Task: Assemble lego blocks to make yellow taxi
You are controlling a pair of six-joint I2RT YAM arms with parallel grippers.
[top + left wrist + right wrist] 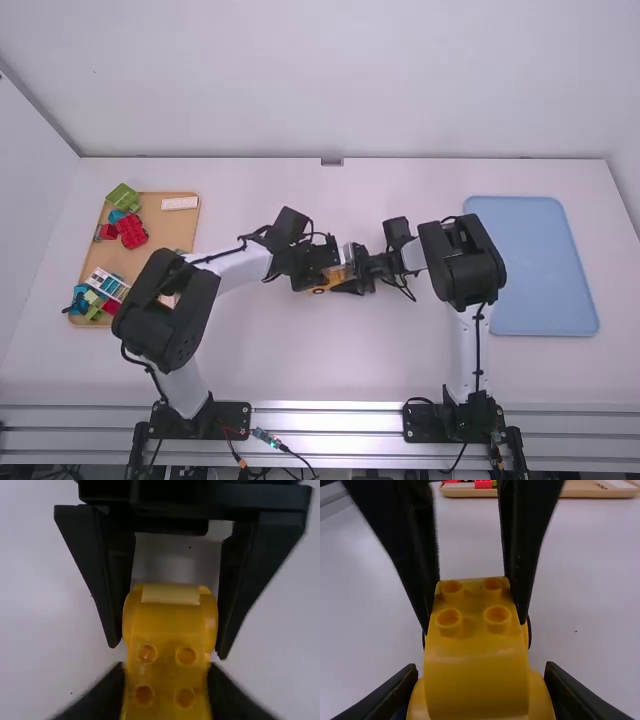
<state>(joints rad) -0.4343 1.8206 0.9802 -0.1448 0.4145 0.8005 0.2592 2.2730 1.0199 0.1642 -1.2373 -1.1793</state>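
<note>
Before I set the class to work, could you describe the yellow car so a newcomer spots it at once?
On the white table, look about midway between the tan tray and the blue tray. There, two sets of black jaws meet, one from either side, gripping the yellow car. It stands out from them by its bright colour, curved part and round studs.

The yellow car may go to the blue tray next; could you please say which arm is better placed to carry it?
Right, probably: the right end effector grips the car, and its arm stands nearer the blue tray. The left end effector also grips the car, but would have farther to reach.
</note>
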